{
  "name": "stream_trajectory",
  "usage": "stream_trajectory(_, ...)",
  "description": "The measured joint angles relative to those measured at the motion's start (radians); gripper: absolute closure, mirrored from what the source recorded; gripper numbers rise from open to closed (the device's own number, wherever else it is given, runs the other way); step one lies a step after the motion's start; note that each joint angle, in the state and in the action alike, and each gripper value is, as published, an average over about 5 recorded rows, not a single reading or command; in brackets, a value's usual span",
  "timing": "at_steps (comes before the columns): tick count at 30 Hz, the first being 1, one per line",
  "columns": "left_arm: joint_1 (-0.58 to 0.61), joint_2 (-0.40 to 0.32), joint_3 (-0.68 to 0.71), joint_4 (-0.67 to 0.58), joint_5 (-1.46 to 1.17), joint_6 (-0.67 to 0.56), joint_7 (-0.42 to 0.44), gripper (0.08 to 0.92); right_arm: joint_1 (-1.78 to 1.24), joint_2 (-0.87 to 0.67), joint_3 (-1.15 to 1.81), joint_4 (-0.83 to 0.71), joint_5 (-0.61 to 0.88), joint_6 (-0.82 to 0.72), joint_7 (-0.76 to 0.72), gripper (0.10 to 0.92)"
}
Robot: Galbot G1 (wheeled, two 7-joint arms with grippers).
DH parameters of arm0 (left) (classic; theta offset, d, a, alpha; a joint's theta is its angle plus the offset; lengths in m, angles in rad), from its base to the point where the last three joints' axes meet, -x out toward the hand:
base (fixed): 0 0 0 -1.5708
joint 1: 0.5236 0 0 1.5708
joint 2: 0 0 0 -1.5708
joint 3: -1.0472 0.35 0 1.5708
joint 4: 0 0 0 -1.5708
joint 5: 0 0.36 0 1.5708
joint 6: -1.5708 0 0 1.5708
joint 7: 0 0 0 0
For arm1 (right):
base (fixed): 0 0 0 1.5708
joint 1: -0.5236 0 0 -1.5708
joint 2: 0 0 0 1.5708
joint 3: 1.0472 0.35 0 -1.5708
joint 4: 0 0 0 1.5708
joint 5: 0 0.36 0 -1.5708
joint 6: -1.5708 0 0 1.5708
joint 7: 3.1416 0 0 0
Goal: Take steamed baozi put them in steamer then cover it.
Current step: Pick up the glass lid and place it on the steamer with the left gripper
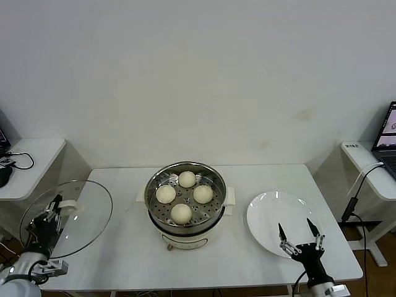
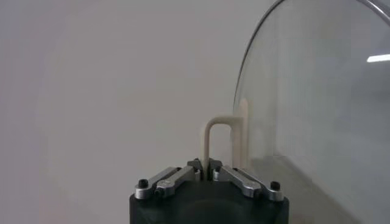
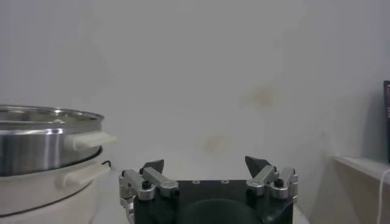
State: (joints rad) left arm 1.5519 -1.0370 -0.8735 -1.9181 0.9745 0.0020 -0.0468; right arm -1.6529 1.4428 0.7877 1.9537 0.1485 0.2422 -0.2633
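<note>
1. Cover [image 1: 74, 216], the glass lid, hangs tilted off the table's [image 1: 247, 272] left edge, at about nine o'clock from the pot; the left gripper [image 1: 52, 210] has its jaws closed on the lid's cream handle [image 2: 214, 143].
2. Steamer [image 1: 185, 197] sits mid-table with all four baozi [image 1: 184, 195] in its perforated basket, so covering is the step in hand.
3. To do it well, I judge the lid should be levelled, carried toward three o'clock until centred over the rim, then lowered straight so the metal edge seats evenly, clear of the buns.
4. White plate [image 1: 272, 210] lies bare at three o'clock from the steamer.
5. Right gripper [image 1: 300, 238] waits over the plate's near edge, jaws spread and empty.
</note>
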Motion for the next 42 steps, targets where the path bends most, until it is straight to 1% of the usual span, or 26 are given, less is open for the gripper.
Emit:
stream_trajectory(4, -0.024, 0.034, 0.044, -0.048, -0.034, 0.035, 0.034, 0.861, -0.006, 0.006, -0.002, 0.003, -0.012, 0.007, 0.001, 0.203)
stream_trajectory(9, -0.091, 0.064, 0.147, -0.09, -0.051, 0.099, 0.071, 0.861, -0.005, 0.019, -0.003, 0.006, -0.039, 0.019, 0.012, 0.202)
stream_trajectory(15, -0.21, 0.075, 0.304, -0.1, -0.046, 0.186, 0.113, 0.861, 0.002, 0.042, -0.008, 0.008, -0.099, 0.027, 0.027, 0.203)
stream_trajectory(20, -0.313, 0.07, 0.434, -0.09, -0.029, 0.25, 0.148, 0.861, 0.013, 0.069, -0.012, -0.002, -0.153, 0.029, 0.036, 0.203)
stream_trajectory(25, -0.414, 0.04, 0.553, -0.067, 0.012, 0.296, 0.18, 0.861, 0.024, 0.088, -0.015, -0.018, -0.198, 0.037, 0.041, 0.203)
stream_trajectory(31, -0.51, -0.023, 0.666, -0.036, 0.096, 0.332, 0.221, 0.861, 0.032, 0.107, -0.027, -0.033, -0.233, 0.042, 0.042, 0.203)
stream_trajectory(42, -0.567, -0.14, 0.782, -0.009, 0.253, 0.362, 0.299, 0.861, 0.035, 0.126, -0.043, -0.052, -0.272, 0.056, 0.043, 0.202)
